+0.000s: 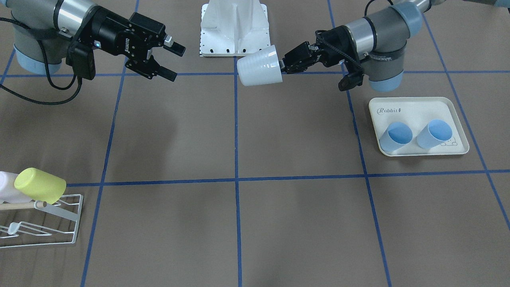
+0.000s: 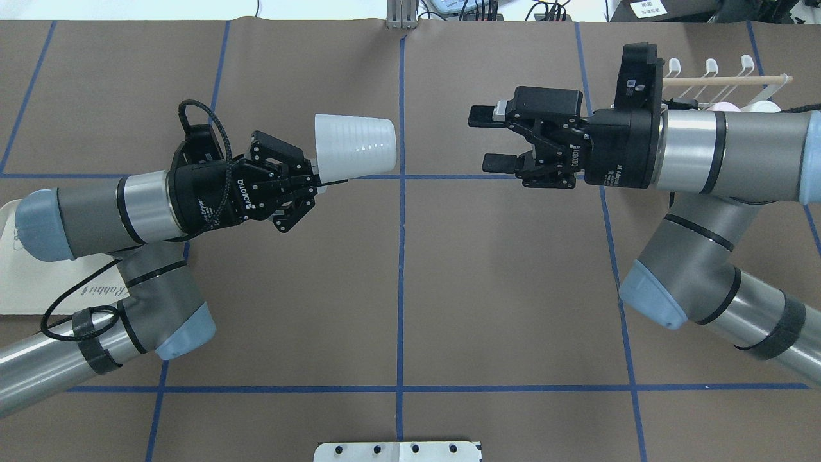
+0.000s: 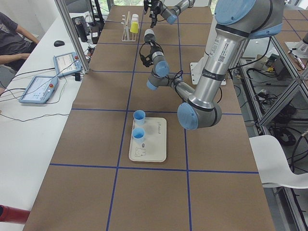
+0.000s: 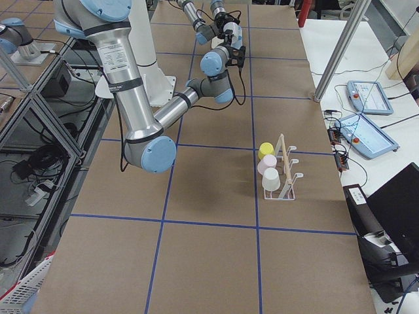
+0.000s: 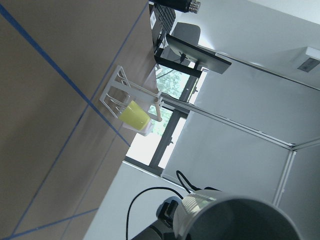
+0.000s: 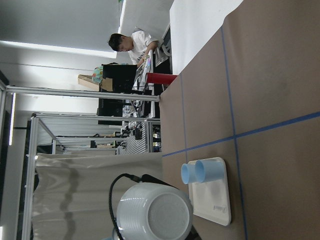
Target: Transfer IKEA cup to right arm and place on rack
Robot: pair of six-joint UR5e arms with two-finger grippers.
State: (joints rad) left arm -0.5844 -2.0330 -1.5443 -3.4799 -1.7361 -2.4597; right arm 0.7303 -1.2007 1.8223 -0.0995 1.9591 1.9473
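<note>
One white cup (image 2: 355, 145) sideways above the table (image 2: 500, 289) middle, left gripper (image 2: 319, 181) clenched on its rim, right gripper (image 2: 485, 140) spread wide facing it, rack (image 1: 78, 218) by far edge.

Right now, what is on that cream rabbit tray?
The tray holds a light-blue cup and a second blue cup, upright, side by side. The second covers part of its drawing.

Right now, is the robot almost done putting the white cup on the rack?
Not yet. Done: the left gripper holds the white cup up off the table, bottom toward the right gripper. In hand: the right gripper is open and facing it, not touching. Left: the handover, then setting the cup on the rack, where a yellow cup already sits.
</note>
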